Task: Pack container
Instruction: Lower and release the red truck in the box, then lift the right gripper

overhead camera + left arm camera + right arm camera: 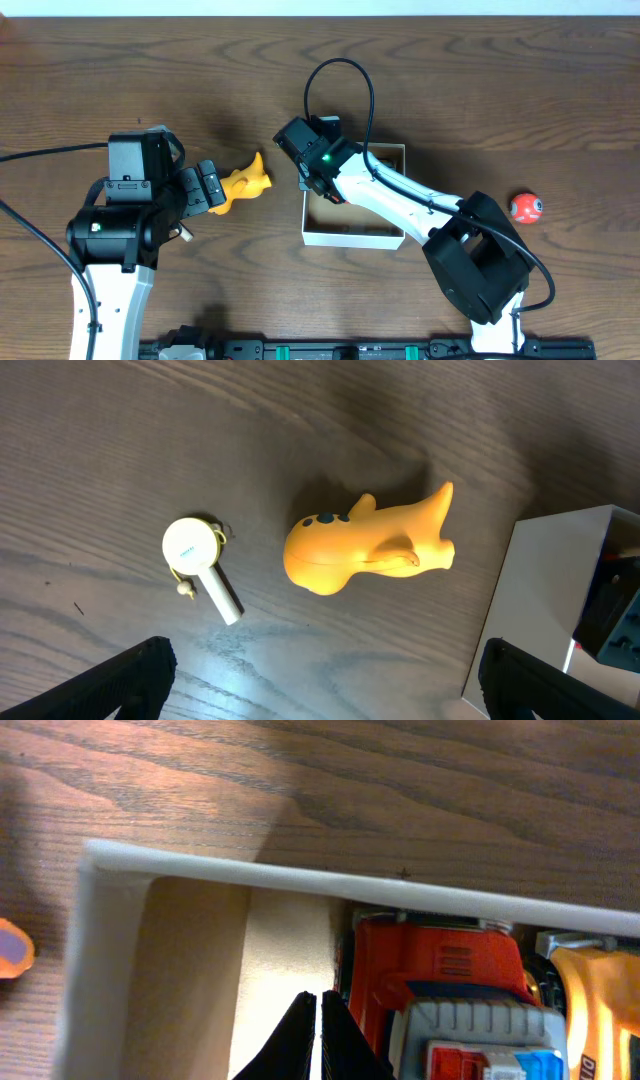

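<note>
**A:** Surface and room?
**B:** Dark brown wood-grain surface (480,90), with a patch of glare in the left wrist view. Pale strip along the far edge. Nothing else of the room visible.

**A:** Nearest the arm bases?
**B:** Left claw (212,190), spread wide and holding nothing. Just ahead of it, yellow toy animal (365,545), lying on its side. Near that, small white disc with a stub handle (195,560), flat on the wood.

**A:** Container?
**B:** Container (352,238), mid-surface, just right of the yellow toy animal and not touching it. White walls, tan inside. Right claw (318,1020) within it, pinched narrow and gripping nothing. Against one wall, red toy vehicle (430,970) with grey, white and blue parts. Beside it, orange-yellow toy (590,1005), kind unclear.

**A:** Farther out?
**B:** Red ball (526,208) with white markings, well apart to the right.
</note>
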`<state>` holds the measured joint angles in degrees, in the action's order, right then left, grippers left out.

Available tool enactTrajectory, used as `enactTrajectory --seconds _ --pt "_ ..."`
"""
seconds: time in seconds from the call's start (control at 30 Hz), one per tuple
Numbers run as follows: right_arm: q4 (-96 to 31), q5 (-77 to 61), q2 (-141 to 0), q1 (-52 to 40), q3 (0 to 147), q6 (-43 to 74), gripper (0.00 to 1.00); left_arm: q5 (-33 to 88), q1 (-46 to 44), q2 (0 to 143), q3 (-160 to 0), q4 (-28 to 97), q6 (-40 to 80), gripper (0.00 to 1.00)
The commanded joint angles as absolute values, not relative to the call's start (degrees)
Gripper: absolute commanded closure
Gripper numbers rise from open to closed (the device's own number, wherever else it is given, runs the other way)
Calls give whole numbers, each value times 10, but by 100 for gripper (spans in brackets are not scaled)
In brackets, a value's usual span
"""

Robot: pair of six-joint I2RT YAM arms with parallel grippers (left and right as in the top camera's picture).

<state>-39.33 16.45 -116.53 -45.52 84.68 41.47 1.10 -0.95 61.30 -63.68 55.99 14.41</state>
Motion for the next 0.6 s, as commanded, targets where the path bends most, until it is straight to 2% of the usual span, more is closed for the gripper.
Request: enactTrajectory --seconds 0.0,0.57 --pt "-396 198 -1175 -457 853 440 94 9 -8 614 -647 561 147 2" --pt "-396 205 -1210 -457 853 450 85 9 -8 614 -647 561 147 2"
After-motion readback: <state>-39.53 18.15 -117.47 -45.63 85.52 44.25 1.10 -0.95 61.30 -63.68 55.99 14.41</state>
